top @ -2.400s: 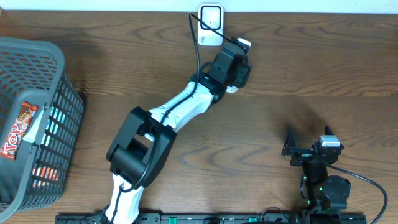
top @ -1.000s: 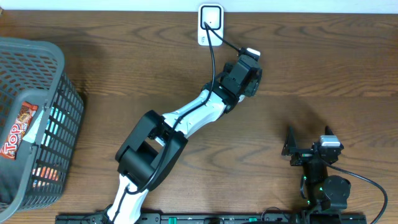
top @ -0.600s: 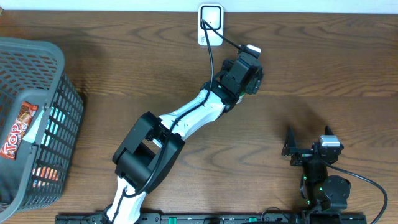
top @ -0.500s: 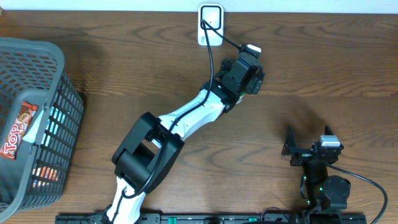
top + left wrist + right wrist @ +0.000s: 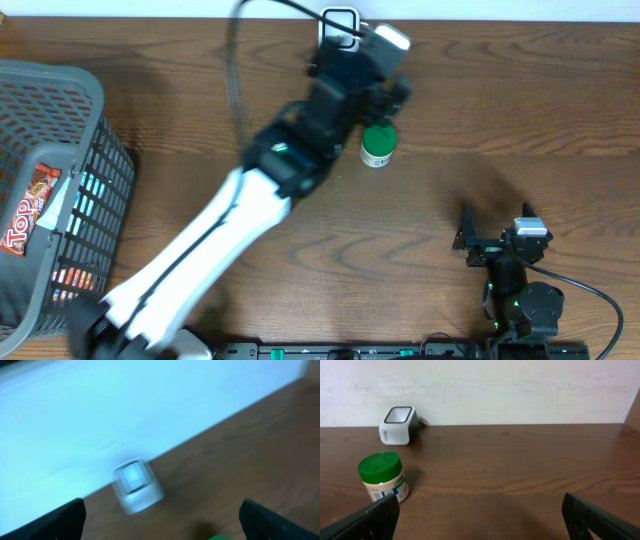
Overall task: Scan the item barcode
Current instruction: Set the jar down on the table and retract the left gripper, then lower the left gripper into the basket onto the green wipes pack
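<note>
Left fingers (image 5: 280, 520) wide apart, off jar (image 5: 378, 146)

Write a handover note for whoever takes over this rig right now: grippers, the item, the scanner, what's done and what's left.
Left gripper: open, empty, by the barcode scanner.
Right gripper: open, empty, parked.
Green-lidded jar: upright on the table, free, near the scanner, not touching it.
Done: jar set down; whether it scanned doesn't show.
Left: probably the snack packs in the basket.

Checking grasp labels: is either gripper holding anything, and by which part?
Nothing is held. The left gripper and right gripper are open and empty; the green-lidded jar stands alone on the table.
</note>
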`<state>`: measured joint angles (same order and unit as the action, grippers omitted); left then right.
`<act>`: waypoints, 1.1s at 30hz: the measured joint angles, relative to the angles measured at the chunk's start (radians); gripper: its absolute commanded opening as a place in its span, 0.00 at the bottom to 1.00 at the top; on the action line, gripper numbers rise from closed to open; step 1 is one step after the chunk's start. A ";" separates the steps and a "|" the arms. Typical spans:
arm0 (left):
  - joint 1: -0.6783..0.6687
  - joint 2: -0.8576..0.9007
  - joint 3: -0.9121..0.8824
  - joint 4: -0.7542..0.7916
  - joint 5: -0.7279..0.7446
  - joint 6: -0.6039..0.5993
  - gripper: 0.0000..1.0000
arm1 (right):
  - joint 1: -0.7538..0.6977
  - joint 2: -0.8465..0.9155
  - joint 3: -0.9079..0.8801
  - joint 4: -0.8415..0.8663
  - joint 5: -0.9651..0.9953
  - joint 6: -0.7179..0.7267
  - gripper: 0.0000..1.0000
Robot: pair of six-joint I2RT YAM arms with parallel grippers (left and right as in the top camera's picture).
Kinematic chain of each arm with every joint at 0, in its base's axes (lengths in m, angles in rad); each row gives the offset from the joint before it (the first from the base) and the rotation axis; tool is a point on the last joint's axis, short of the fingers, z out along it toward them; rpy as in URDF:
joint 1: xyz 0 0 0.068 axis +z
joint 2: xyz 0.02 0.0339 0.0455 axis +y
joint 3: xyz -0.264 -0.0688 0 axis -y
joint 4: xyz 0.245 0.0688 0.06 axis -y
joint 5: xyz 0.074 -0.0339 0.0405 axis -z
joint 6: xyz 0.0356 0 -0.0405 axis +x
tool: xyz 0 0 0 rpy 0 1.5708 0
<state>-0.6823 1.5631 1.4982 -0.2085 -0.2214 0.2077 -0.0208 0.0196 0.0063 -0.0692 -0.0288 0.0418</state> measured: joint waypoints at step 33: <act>1.362 -0.120 -0.053 -0.826 0.227 -0.780 0.98 | 0.000 0.000 0.000 0.000 0.000 0.000 0.99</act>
<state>0.6800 1.4433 1.4456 -1.0348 0.0055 -0.5720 -0.0208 0.0196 0.0063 -0.0692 -0.0292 0.0414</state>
